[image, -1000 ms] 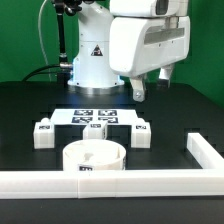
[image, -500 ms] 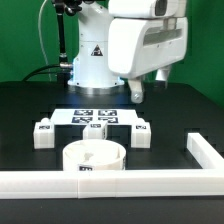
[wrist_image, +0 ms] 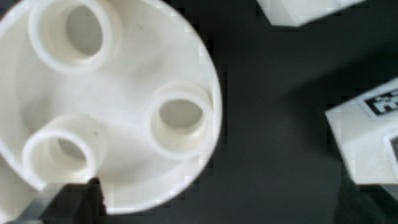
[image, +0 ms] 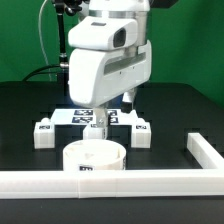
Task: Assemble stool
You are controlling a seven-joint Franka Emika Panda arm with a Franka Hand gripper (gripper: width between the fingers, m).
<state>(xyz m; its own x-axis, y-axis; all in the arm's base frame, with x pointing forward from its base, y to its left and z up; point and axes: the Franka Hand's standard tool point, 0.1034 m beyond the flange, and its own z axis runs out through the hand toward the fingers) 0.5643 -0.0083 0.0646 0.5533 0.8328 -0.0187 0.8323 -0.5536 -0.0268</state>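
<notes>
Now, from the exterior view's left: one small blocky white plastic leg [image: 42, 133] sits at ten o'clock of the low round ring-rimmed white plastic seat [image: 95, 158], a second leg [image: 93, 128] at twelve and a third leg [image: 140, 133] at two, all loose on the black table [image: 30, 105]. The arm has swung in from the one-o'clock corner to hang over the middle, its gripper [image: 114, 106] spread and empty, while the wrist view looks down on the seat's round sockets [wrist_image: 180, 116]. Nothing looks joined yet, so I judge the first pick is coming.
</notes>
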